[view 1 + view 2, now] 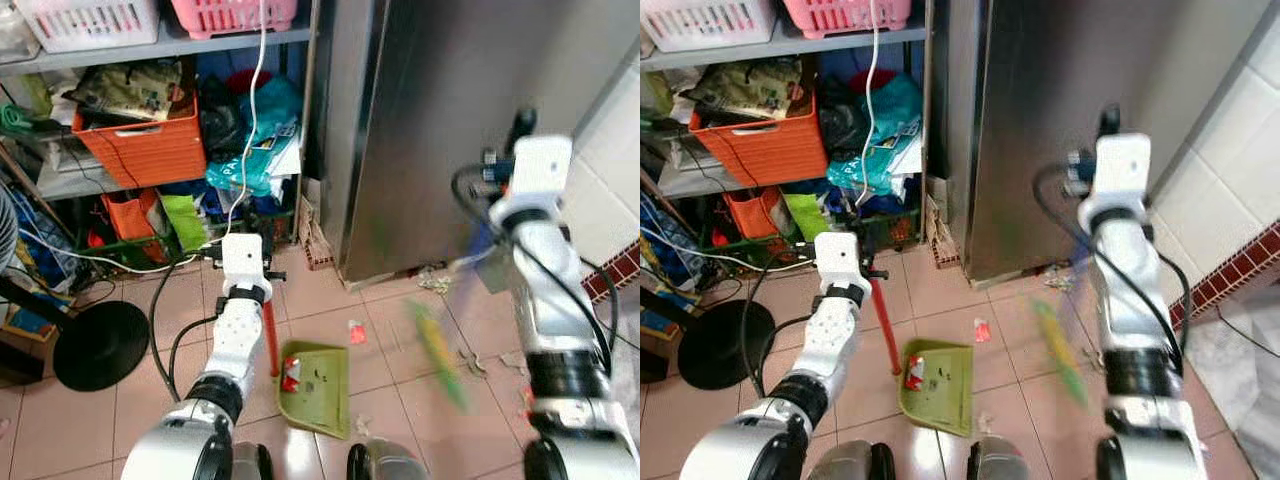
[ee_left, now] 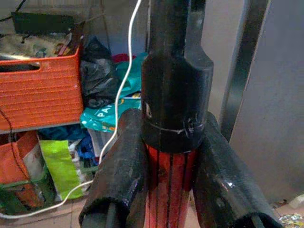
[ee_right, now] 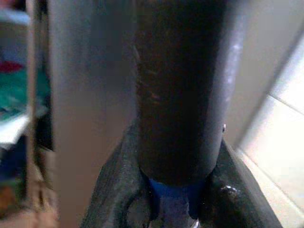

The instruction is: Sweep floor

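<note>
A green dustpan (image 1: pixel 318 385) lies on the tiled floor before me, with a red and white scrap (image 1: pixel 291 376) in it. Its red handle (image 1: pixel 270 335) rises to my left gripper (image 1: pixel 243 262), which is shut on it; the left wrist view shows the fingers (image 2: pixel 124 161) clamped around the red shaft under a black cap (image 2: pixel 175 90). My right gripper (image 1: pixel 520 135) is shut on the broom handle (image 3: pixel 178 90). The broom's green head (image 1: pixel 438 352) is blurred over the tiles to the right of the dustpan. A small red scrap (image 1: pixel 356 332) lies on the floor between them.
A steel fridge (image 1: pixel 450 110) stands ahead on the right, with litter (image 1: pixel 432 283) at its foot. Cluttered shelves with an orange crate (image 1: pixel 145 145) fill the left. A black fan base (image 1: pixel 98 343) sits on the floor at left. More scraps (image 1: pixel 472 362) lie by the tiled wall.
</note>
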Controlling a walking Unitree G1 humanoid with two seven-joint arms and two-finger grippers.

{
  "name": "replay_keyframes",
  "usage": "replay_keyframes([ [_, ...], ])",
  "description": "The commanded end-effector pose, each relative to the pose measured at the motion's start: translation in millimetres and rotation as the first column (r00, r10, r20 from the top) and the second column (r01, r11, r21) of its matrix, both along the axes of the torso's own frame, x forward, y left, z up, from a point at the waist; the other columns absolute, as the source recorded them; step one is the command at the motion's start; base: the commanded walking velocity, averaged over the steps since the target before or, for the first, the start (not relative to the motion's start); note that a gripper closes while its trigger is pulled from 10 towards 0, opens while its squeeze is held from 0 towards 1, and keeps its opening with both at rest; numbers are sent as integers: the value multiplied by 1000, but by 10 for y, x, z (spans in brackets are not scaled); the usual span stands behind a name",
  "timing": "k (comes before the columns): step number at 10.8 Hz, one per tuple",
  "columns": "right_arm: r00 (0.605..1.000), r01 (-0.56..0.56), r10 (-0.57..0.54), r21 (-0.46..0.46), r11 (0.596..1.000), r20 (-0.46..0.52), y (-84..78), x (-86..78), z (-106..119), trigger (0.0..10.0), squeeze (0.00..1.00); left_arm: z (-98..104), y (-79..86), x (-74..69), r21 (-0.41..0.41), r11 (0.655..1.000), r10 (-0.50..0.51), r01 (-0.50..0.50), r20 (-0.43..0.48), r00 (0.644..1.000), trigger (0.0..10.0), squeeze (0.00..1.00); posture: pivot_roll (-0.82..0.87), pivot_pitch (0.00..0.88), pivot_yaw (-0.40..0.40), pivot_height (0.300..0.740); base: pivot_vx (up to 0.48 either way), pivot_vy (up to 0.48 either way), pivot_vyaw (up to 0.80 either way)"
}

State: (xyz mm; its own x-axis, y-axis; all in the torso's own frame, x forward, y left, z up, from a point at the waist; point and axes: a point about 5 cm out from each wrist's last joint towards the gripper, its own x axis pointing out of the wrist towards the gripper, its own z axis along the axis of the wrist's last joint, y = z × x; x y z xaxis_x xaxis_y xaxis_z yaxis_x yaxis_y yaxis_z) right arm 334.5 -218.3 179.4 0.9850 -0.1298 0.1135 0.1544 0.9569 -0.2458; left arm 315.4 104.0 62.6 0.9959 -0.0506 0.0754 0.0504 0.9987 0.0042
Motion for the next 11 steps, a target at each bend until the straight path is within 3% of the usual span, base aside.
replay_keyframes([
  [1,1000,22,-21,-46,999,23,-2,-1,48,10000,0,64,17,16,21,1000,-20,19,36,999,10000,0,-135,65,27,740,0,0,0],
  [2,997,59,-61,-60,996,-44,-16,-31,-97,10000,0,62,19,-30,-19,995,-95,96,40,995,10000,0,-130,68,28,740,0,0,0],
  [4,987,71,-76,-41,997,-142,27,-67,-307,10000,0,-26,34,-134,17,987,-163,162,16,987,10000,0,-120,71,30,740,0,0,0],
  [6,978,65,-66,-12,998,-198,85,-58,-393,10000,0,-43,41,-148,26,984,-174,174,-9,985,10000,0,-118,68,31,740,0,0,0],
  [9,961,127,-72,196,972,-266,209,-31,-488,10000,0,-14,-35,-114,30,987,-160,161,-19,987,10000,0,-121,65,35,740,0,0,0],
  [11,961,165,-63,375,912,-270,350,4,-482,10000,0,8,-96,-80,44,990,-130,131,-26,991,10000,0,-123,62,35,740,0,0,0],
])
